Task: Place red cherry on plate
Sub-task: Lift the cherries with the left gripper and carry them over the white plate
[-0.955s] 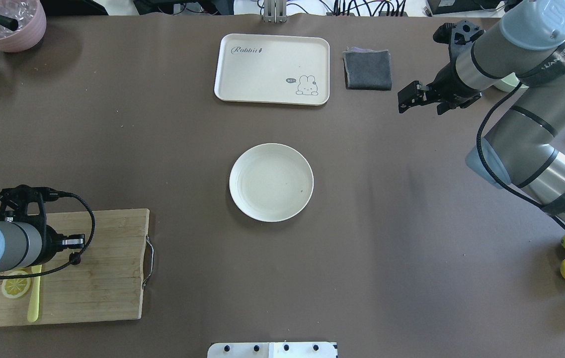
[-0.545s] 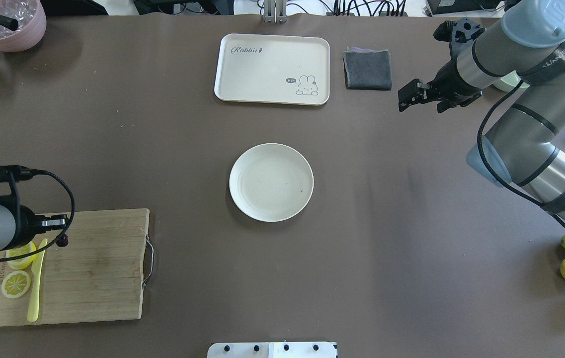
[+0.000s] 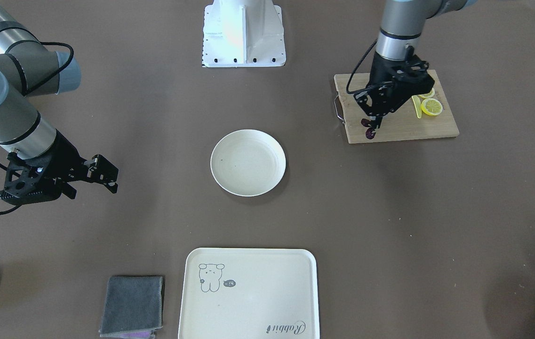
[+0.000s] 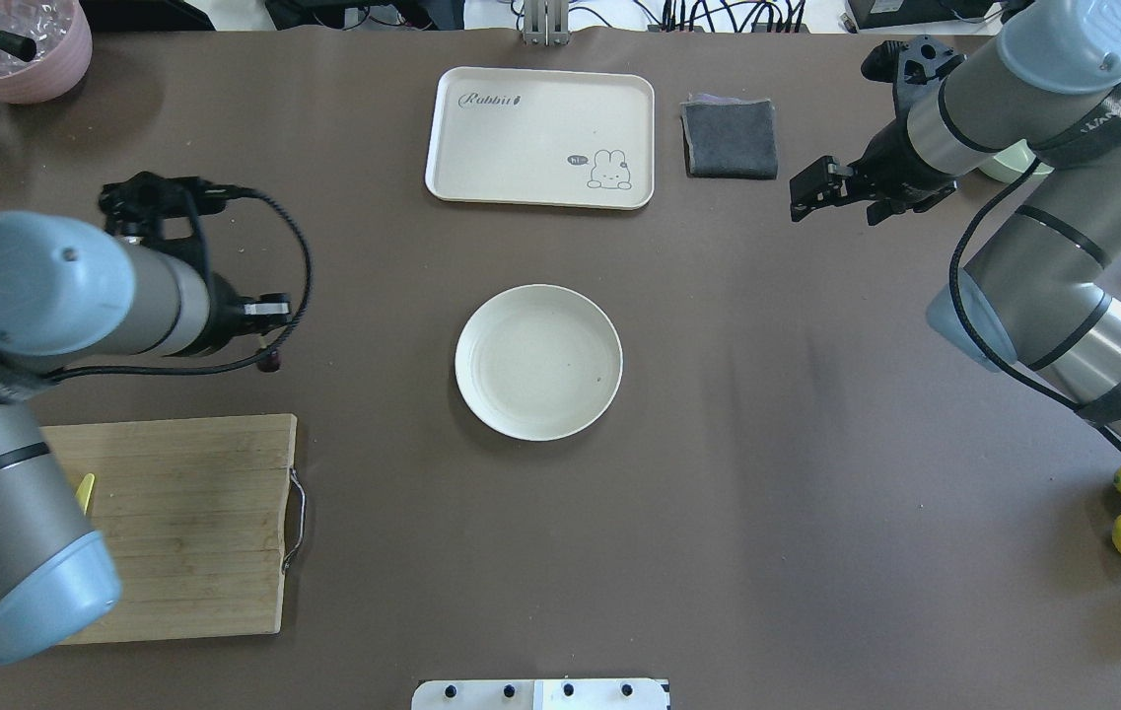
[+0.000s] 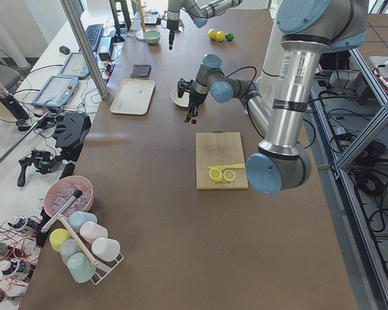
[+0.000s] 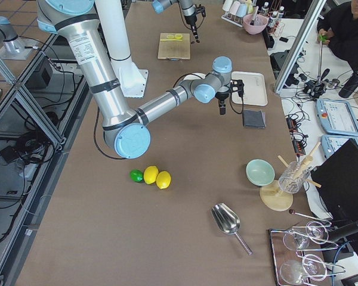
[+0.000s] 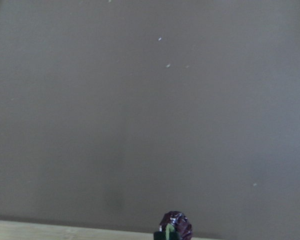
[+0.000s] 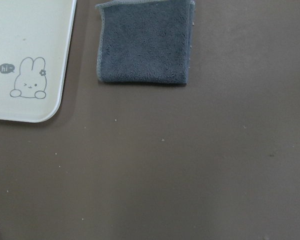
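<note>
While the left gripper [image 4: 262, 318] is pinching the thin stem of the red cherry [image 4: 269, 363] with its fingers drawn together, we are letting the fruit hang below the fingertips, so that the round bodies are not being squeezed. The cherry is hanging in the air over bare table, just past the far edge of the cutting board [image 4: 185, 513] and well apart from the plate [image 4: 538, 361]. The plate is lying bare at the table's centre, and we are judging the carry toward it to be the step in hand. The right gripper [image 4: 809, 192] is hovering spread apart and empty near the grey cloth [image 4: 730, 138], probably to leave the route free.
</note>
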